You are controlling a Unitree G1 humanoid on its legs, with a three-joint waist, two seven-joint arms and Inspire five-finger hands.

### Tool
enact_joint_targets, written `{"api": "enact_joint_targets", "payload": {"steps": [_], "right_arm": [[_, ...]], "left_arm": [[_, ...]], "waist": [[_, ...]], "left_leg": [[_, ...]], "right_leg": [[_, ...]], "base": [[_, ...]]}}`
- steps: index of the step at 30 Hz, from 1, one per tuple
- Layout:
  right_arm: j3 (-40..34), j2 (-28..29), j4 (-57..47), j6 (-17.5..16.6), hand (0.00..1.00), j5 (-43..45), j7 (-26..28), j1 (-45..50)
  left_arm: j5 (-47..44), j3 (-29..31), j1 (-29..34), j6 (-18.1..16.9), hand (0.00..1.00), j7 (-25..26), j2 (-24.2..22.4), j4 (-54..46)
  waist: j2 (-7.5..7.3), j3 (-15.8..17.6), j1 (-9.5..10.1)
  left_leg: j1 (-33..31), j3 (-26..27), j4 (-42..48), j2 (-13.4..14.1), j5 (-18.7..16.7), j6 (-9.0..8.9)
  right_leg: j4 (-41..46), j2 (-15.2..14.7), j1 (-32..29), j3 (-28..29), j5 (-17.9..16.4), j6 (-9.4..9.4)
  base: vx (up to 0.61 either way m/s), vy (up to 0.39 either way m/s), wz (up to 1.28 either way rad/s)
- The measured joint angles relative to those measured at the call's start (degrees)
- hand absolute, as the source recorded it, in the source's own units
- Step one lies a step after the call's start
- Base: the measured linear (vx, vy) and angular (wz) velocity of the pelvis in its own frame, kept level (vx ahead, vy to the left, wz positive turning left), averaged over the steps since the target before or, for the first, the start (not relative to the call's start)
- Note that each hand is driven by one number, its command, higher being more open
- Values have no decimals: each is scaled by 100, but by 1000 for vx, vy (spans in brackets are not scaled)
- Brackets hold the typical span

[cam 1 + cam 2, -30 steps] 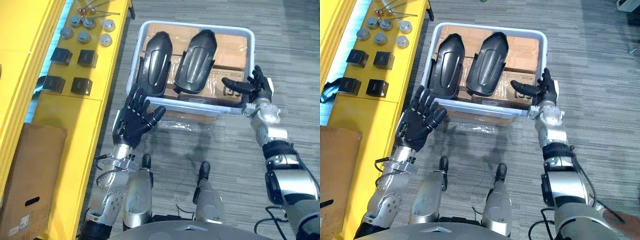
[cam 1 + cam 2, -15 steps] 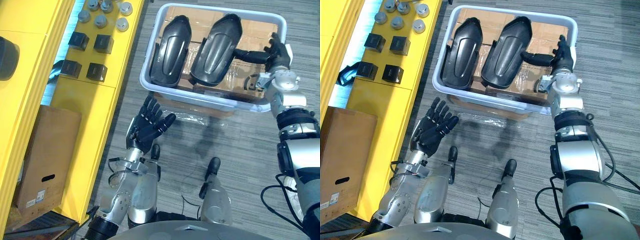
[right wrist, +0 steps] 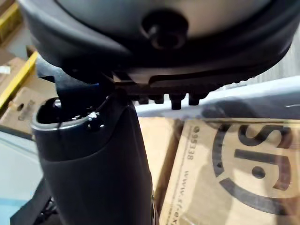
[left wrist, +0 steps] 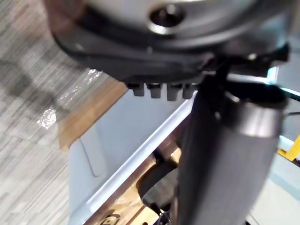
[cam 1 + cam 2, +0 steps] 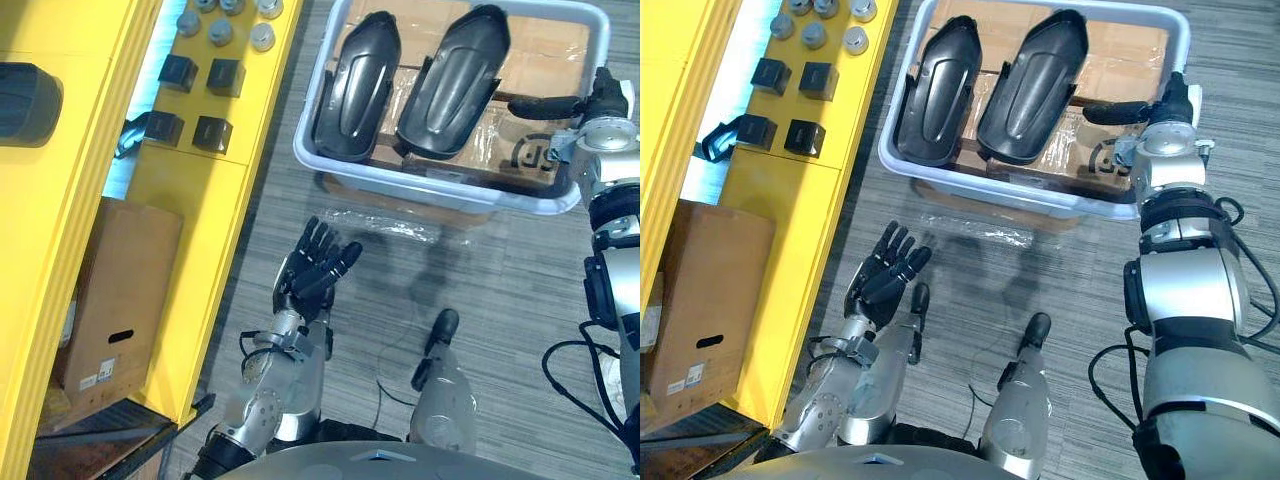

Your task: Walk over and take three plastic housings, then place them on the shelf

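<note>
Left of bin, yellow shelf, dark object in left eye view

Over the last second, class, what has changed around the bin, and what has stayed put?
The right hand has moved from the bin's near corner further along its right rim. The left hand has drawn back from it. Both housings lie untouched inside.

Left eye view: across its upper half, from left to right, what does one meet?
Dark rounded part on the yellow shelf → black blocks → left plastic housing → right plastic housing → right hand by the bin's rim.
</note>
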Motion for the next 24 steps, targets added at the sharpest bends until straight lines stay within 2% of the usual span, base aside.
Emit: {"api": "enact_joint_targets", "payload": {"steps": [8,13,19,24], "right_arm": [[447,-237,38,34,100,-157,95,-120],[526,-329,25,7,100,-96,-177,-164],[361,-432,-498,-631,100,-17,-444,-186],[48,-434,-1528,-1165,100,-22,-259,23]], "left_arm": [[-145,-96,-125,-120,100,-21,-33,436],[-140,-213,-102,-267,100,-21,-29,432],[-139,-249,-68,-267,100,-26,-37,222],[-141,-63,259,-270,100,-70,-28,-211]], "waist": [[60,-4,251],[63,-6,269],[63,-6,206],[56,-2,-9]], "left_leg": [[-223,-43,-27,-9,82,-1],[-296,-126,-19,-24,103,-9],[-273,-103,-6,3,103,-9],[72,-11,-28,-1,65,-23]], "right_leg": [[276,-52,-341,-80,-76,-49],[497,-109,-449,-199,-202,-54],[554,-126,-465,-207,-209,-64],[574,-128,-215,-204,-249,-84]], "base": [[-9,-5,3],[-1,-12,8],[0,0,0],[3,-1,-10]]}}
